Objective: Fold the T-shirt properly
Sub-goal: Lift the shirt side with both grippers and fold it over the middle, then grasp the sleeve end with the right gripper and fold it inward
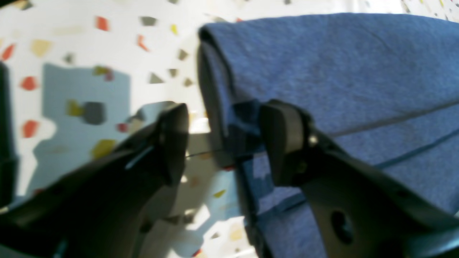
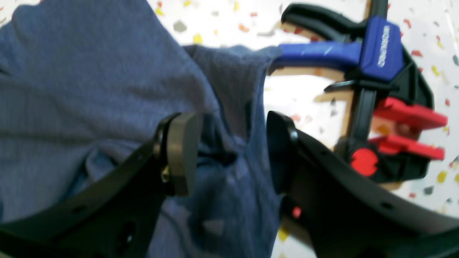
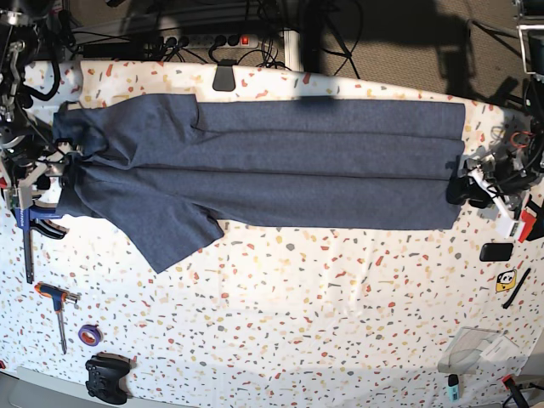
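The dark navy-grey T-shirt (image 3: 280, 170) lies in a long lengthwise band across the table, sleeves at the left end and hem at the right, plain side up. My left gripper (image 1: 224, 143) is at the hem end (image 3: 463, 189). Its jaws stand apart, with the shirt's folded edge (image 1: 215, 89) between them, and one finger (image 1: 283, 143) rests over the cloth. My right gripper (image 2: 231, 154) is at the sleeve end (image 3: 68, 161). Its jaws stand apart above bunched cloth (image 2: 229, 179).
A blue, black and red bar clamp (image 2: 376, 71) sits just beside my right gripper and also shows in the base view (image 3: 30, 221). A screwdriver (image 3: 55, 297), tape roll (image 3: 89, 334) and game controller (image 3: 106, 378) lie front left. Small items (image 3: 495, 252) lie near the right edge.
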